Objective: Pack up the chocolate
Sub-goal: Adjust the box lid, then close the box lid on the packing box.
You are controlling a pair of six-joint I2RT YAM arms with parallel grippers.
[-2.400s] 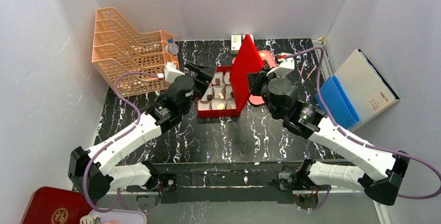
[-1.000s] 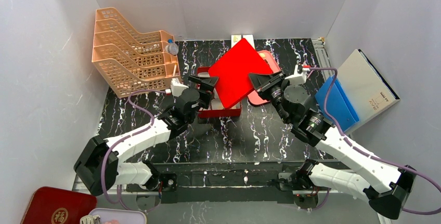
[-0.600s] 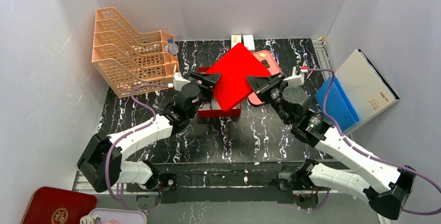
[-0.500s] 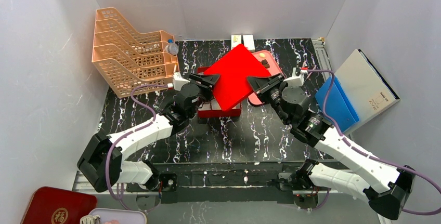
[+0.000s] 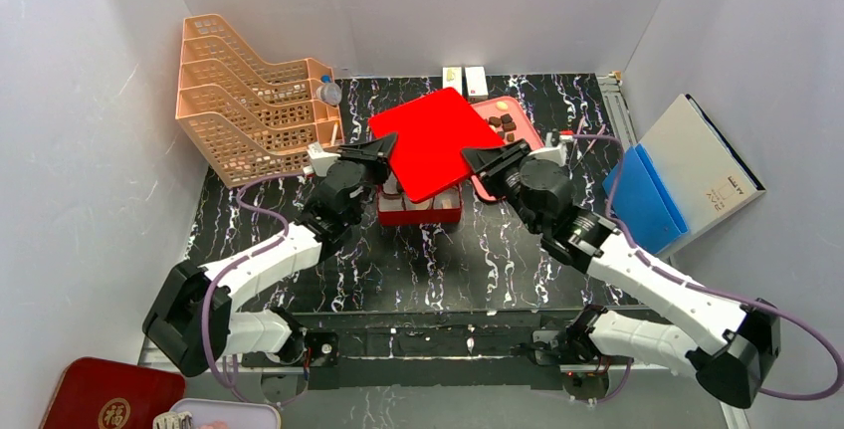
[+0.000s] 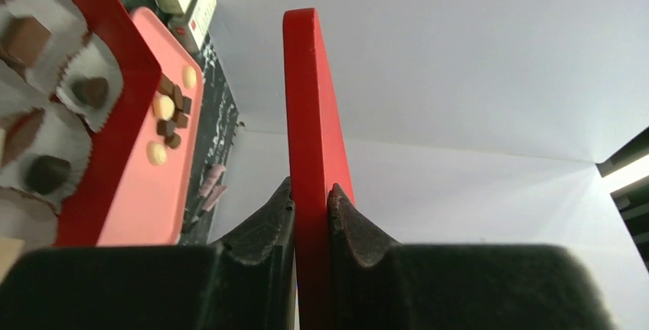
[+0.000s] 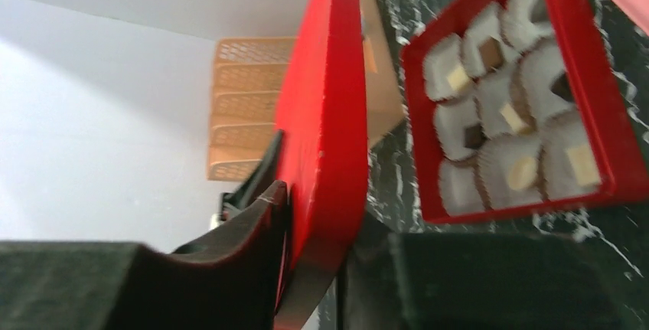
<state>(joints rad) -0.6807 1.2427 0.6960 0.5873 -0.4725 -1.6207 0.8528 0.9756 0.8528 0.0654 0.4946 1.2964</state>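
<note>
A red lid [image 5: 428,140] hangs nearly flat over the open red box [image 5: 419,214]. My left gripper [image 5: 383,145] is shut on the lid's left corner, both fingers pressed on the red edge [image 6: 312,192]. At the lid's right corner, my right gripper [image 5: 476,158] has the lid [image 7: 325,115] between its jaws. In the box [image 7: 604,115], white paper cups hold chocolate [image 7: 522,171], both brown and pale pieces. Loose chocolate [image 5: 504,126] lies on the pink tray [image 5: 523,135]; the left wrist view shows those pieces [image 6: 164,108] too.
An orange basket rack [image 5: 254,101] stands at the back left, close to my left arm. Two small white cartons [image 5: 465,79] sit by the back wall. A blue and grey folder [image 5: 687,170] leans at the right. A red tin [image 5: 100,399] lies off the table's near left.
The lid has swung down from a steep tilt to almost level over the box. My left gripper has closed on its left corner. The pink tray's chocolate is uncovered.
</note>
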